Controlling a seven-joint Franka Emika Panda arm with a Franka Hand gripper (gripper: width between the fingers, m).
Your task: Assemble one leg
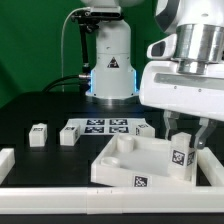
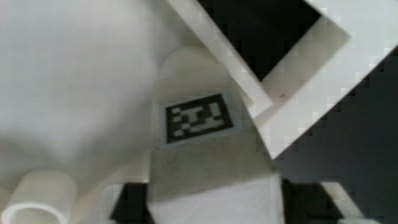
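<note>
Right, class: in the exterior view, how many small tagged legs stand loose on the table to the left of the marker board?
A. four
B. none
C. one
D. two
D: two legs, one and a second, stand apart on the dark table at the exterior view's left of the marker board.

Lab bench: marker board (image 1: 105, 126), green backdrop.

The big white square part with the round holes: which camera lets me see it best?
The exterior view. There the whole big white square part shows, lying on the table under the gripper. The wrist view is so close that only a piece of its rim shows.
</note>
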